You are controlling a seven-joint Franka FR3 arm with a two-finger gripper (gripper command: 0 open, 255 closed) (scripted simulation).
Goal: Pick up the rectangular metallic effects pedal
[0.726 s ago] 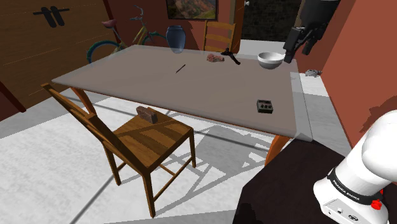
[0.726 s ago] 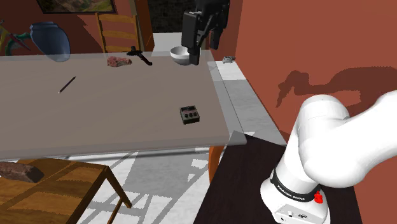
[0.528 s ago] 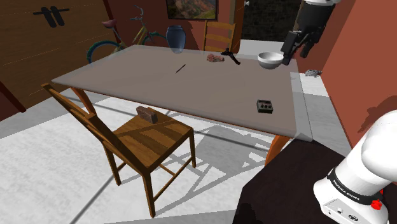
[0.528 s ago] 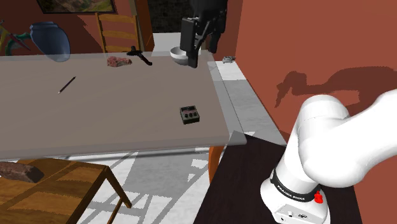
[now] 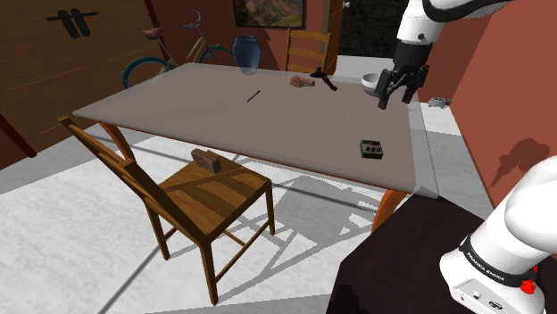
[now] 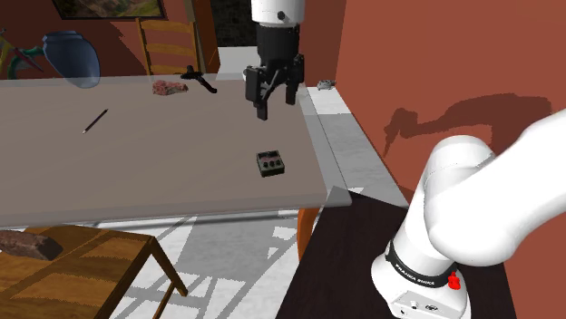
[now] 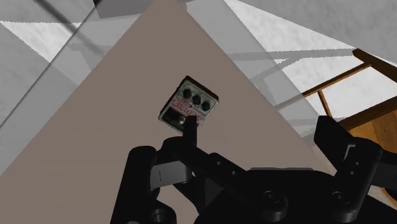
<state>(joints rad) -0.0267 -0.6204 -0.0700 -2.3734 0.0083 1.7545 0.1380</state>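
Observation:
The effects pedal [image 5: 372, 148] is a small dark grey box with black knobs, lying flat on the grey-brown table [image 5: 223, 116] near its edge on the shoulder view's right. It also shows in the second exterior view as the pedal [image 6: 269, 164]. My black gripper [image 5: 396, 96] hangs above the table, farther back than the pedal, pointing down with its fingers apart and nothing between them. In the second exterior view the gripper [image 6: 275, 105] is well above the pedal. In the wrist view the pedal [image 7: 189, 105] lies just beyond a fingertip [image 7: 189, 125].
A white bowl [image 5: 373, 82] sits right behind the gripper. A pink lump [image 5: 302, 81], a black tool [image 5: 326, 80], a pencil [image 5: 253, 95] and a blue vase [image 5: 246, 53] are farther along the table. A wooden chair [image 5: 187, 192] stands at the front side. A red wall [image 6: 435, 72] is close.
The arm has swung down and inward. The gripper has turned to point down and come lower over the table, from beside the bowl toward the pedal. The pedal has not moved.

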